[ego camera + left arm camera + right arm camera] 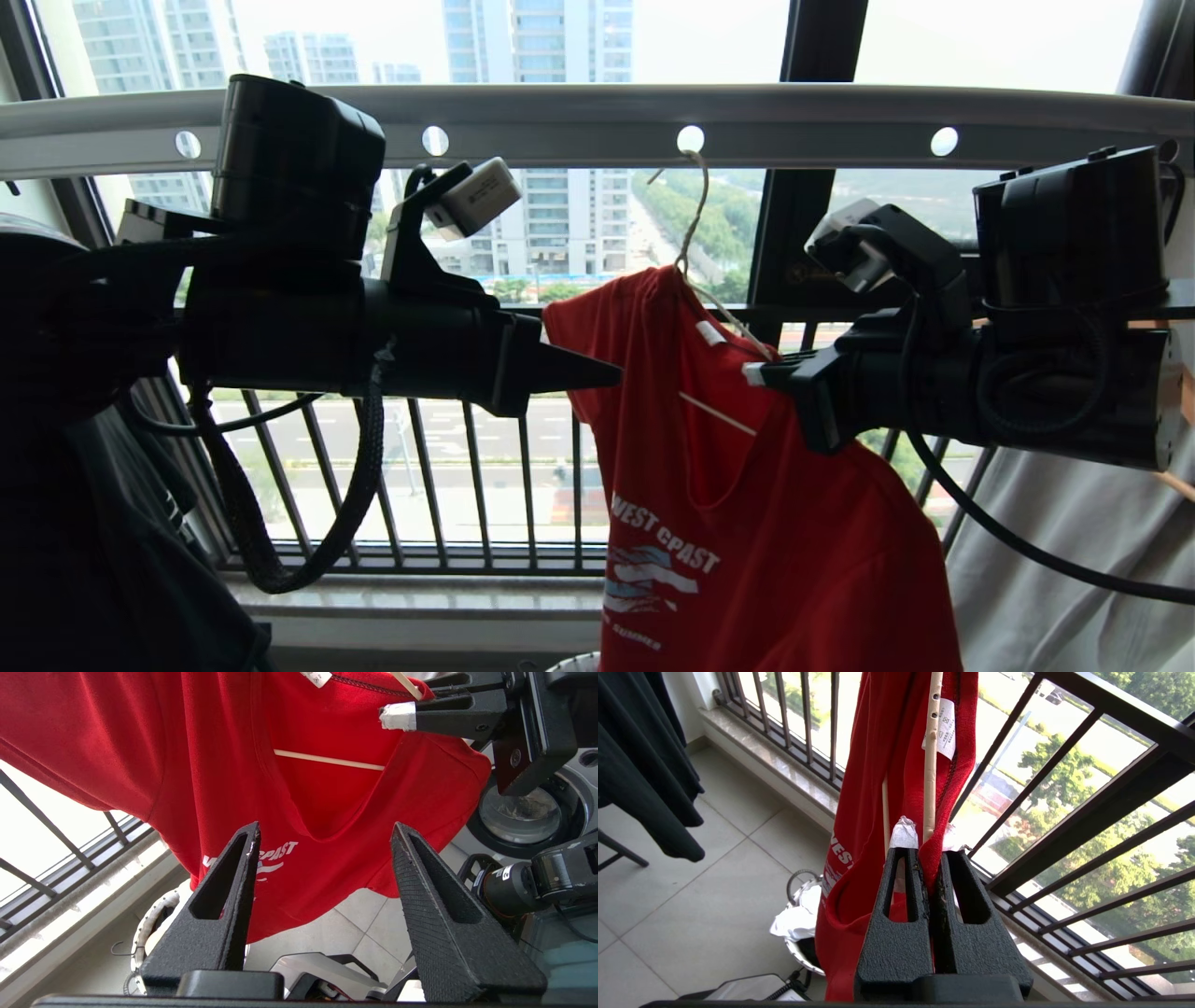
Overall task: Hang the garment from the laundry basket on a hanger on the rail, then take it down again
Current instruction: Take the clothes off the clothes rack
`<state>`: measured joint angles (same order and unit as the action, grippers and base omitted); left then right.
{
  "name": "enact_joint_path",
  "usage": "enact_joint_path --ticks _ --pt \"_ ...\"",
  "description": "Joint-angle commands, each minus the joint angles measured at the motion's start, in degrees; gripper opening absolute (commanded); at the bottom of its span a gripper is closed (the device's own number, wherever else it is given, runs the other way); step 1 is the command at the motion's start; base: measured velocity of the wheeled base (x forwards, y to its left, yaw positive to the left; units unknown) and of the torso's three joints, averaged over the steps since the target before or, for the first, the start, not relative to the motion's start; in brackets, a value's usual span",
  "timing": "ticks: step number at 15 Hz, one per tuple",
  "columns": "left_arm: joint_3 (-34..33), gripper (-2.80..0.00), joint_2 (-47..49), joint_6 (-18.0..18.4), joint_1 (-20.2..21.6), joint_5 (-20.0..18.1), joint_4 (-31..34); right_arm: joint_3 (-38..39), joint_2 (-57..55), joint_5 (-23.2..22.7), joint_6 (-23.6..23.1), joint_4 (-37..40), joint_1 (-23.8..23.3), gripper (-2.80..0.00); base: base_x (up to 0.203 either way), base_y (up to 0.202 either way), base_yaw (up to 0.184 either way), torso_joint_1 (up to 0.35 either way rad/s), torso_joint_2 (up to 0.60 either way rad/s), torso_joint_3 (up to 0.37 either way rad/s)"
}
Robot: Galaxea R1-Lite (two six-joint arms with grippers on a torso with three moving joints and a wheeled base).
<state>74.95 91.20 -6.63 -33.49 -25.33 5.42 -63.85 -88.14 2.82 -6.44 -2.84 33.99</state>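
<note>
On a high-rise balcony, the left gripper (597, 373) stands open and empty beside the red T-shirt (747, 523), draped on a wire hanger (695, 243) hooked into the rail (560, 126). The right gripper (761, 373) pinches the collar; the light, limp cloth looks best held there.

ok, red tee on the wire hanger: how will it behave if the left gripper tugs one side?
Likely floppy: the red T-shirt hangs in folds and sags at the neckline, so a tug should stretch cloth first. The thin wire hanger hooks one hole in the rail, so it probably swings or tilts. The right gripper, shut on shirt and hanger, should damp that; the left gripper is open.
</note>
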Motion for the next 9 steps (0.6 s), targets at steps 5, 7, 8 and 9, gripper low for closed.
enact_joint_path --ticks 5,7,8,9 --pt "9.1 0.0 12.6 0.8 -0.3 5.2 -3.1 -0.1 -0.2 0.0 -0.1 -0.1 0.0 -2.8 0.0 0.0 0.0 0.0 0.0 0.0" --pt "9.8 0.0 15.1 0.7 -0.4 6.7 -9.9 -0.1 -0.2 0.0 -0.7 -0.1 0.0 -2.8 0.0 0.0 0.0 0.0 0.0 0.0" --pt "9.9 0.0 16.1 0.7 -0.8 6.8 -12.1 -0.1 -0.2 0.0 -1.2 -0.1 0.0 -2.8 0.0 0.0 0.0 0.0 0.0 0.0" --pt "10.0 0.0 16.6 0.7 -1.2 6.9 -13.0 -0.1 -0.2 0.0 -1.2 -0.1 0.0 -2.8 0.0 0.0 0.0 0.0 0.0 0.0"
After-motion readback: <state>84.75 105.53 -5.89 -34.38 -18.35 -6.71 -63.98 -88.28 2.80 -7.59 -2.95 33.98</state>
